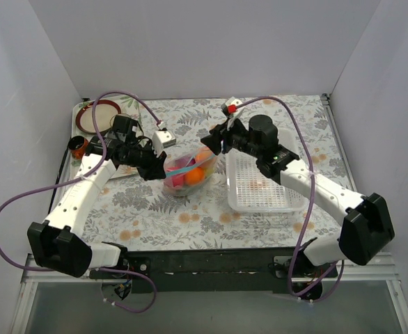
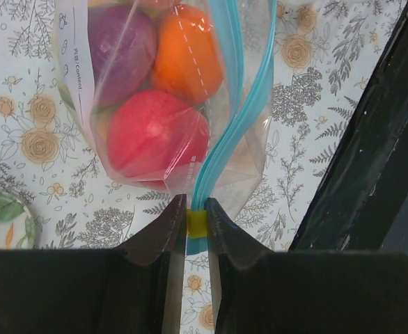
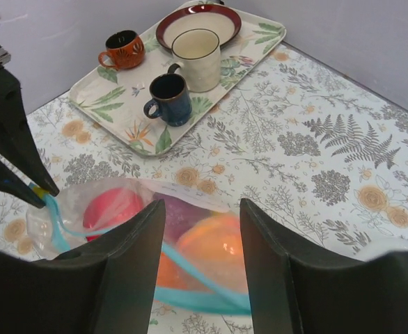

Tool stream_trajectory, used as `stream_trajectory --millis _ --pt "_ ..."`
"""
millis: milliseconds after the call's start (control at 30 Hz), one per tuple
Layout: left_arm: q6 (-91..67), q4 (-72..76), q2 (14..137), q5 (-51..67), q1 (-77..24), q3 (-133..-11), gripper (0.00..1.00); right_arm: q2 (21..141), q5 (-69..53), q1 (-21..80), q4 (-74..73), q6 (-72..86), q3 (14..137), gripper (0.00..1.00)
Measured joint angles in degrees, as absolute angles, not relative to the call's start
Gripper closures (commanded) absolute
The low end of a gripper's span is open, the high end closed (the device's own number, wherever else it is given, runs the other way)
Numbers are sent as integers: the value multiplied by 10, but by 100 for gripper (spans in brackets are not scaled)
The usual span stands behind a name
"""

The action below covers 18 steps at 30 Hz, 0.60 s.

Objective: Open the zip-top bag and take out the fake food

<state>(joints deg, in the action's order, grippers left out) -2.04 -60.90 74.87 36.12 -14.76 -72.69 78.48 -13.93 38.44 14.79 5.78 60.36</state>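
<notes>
Mid-worktop [image 1: 211, 223] sits the zip-top bag [image 1: 178, 182], fake food [image 2: 155, 132] inside, white basket [image 1: 260, 188] just right of it. Left pincer [image 2: 195, 209] clamped tight on the blue zip strip [image 2: 240, 111]. Right pincer [image 3: 202, 209] wide, straddling the bag mouth. Far left: tray [image 3: 260, 35] with cups [image 3: 168, 97].

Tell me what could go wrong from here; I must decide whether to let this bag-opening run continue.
1. The left jaws pinch only the tip of the zip strip; a pull may slip it free.
2. The right jaws stand open astride the zip-top bag, gripping nothing; closing there may catch both lips or the fake food instead of one lip.
3. The round food could roll out once the mouth opens.
</notes>
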Motion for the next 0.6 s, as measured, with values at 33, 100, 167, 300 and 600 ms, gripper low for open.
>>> stream_trajectory --millis 33,100,167,300,600 --pt "-21 -609 745 362 -152 -727 99 799 -140 388 143 57 618 49" --pt "-21 -609 739 362 -157 -727 99 819 -141 399 131 53 635 50" --pt "-22 -609 737 362 -159 -727 99 825 -139 413 116 49 636 50" --pt "-24 -608 737 361 -160 -727 99 811 -122 436 103 40 617 50" --pt "-26 -599 737 360 -164 -727 99 702 -100 453 100 24 572 75"
